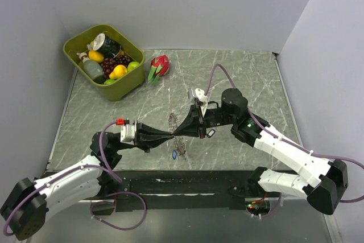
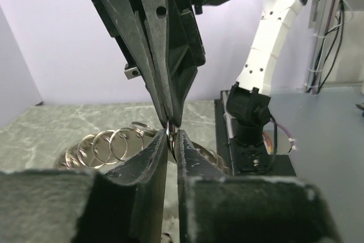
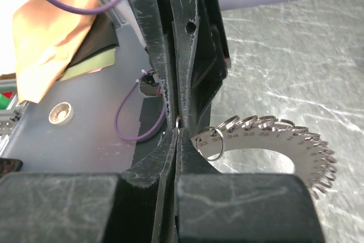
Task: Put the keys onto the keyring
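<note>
At table centre: both grippers tip to tip over the keyring.

High above the marble table [image 1: 250, 78] is the keyring [image 3: 273, 139], a flat fan of numbered metal tabs and small split rings, hanging from the fingertips. Green bin [image 1: 128, 89] of toy fruit sits well beyond the keyring, back-left, with a toy dragon fruit [image 1: 161, 65] beside it. Left gripper [image 1: 172, 134] comes at the keyring from the left, fingers a hairline apart with thin metal in the gap; can't tell if it's gripped. Right gripper [image 1: 181, 131] comes from the right, fingers pressed together. Blue-tagged key [image 1: 174, 155] lies just beside the keyring, on the arm-base side.
</note>
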Robot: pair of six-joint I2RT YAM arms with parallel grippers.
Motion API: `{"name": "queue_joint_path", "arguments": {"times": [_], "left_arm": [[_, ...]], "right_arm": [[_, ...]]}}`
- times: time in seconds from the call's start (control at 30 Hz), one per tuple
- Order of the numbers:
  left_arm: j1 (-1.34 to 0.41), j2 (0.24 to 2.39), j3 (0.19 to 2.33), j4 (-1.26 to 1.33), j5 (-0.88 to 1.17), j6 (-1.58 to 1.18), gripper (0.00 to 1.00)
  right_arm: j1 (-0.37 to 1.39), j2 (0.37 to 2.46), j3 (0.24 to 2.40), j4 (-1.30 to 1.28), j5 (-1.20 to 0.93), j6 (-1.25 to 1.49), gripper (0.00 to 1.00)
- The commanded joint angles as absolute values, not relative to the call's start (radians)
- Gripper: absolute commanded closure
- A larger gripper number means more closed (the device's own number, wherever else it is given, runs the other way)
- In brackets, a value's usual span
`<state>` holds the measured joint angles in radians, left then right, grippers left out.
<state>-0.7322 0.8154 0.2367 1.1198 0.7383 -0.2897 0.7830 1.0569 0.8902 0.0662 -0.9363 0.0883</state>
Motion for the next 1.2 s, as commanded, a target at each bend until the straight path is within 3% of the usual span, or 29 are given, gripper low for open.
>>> {"name": "queue_joint_path", "arguments": {"times": [0.0, 0.1, 0.23, 0.4, 0.63, 1.17], "left_arm": [[-0.739, 0.743, 0.392, 0.852, 0.764, -0.122, 0.77], [-0.739, 0.692, 0.462, 0.571, 0.704, -0.032, 0.57], [-0.739, 0.681, 0.589, 0.300, 0.681, 0.099, 0.49], [-0.739, 0.781, 0.750, -0.053, 0.745, 0.296, 0.52], [-0.736, 0.969, 0.919, -0.265, 0.857, 0.452, 0.63], [-0.726, 1.031, 0.876, -0.142, 0.985, 0.405, 0.64]], "right_arm": [[0.796, 1.089, 0.991, -0.106, -0.815, 0.009, 1.00], [0.790, 1.091, 1.029, -0.231, -0.766, -0.080, 1.00], [0.773, 1.086, 1.051, -0.317, -0.738, -0.145, 1.00], [0.765, 1.126, 1.120, -0.452, -0.733, -0.228, 1.00], [0.767, 1.114, 1.137, -0.512, -0.727, -0.290, 1.00], [0.750, 1.066, 1.074, -0.422, -0.775, -0.244, 1.00]]}}
